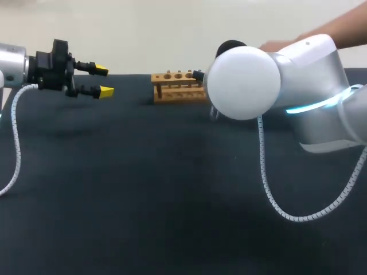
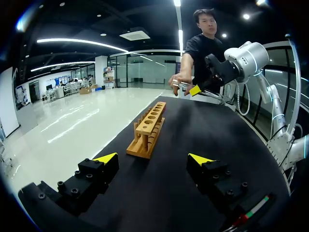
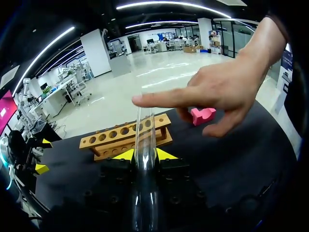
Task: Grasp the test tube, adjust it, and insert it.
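Observation:
A clear glass test tube (image 3: 145, 140) stands up between the yellow tips of my right gripper (image 3: 145, 154), which is shut on it. A person's hand (image 3: 212, 92) reaches over the table, its index finger touching the tube's top end. Just beyond the tube lies the wooden rack (image 3: 125, 137) with a row of holes, also visible in the head view (image 1: 179, 86). In the head view my right arm's white joint (image 1: 243, 83) hides that gripper. My left gripper (image 1: 103, 80) hovers open and holds nothing, left of the rack (image 2: 149, 128), which lies ahead of its fingers.
A small pink block (image 3: 203, 115) lies on the black table (image 1: 172, 200) beyond the rack, under the person's hand. A white coiled cable (image 1: 269, 183) hangs from my right arm over the table. My right gripper (image 2: 195, 90) shows past the rack's far end.

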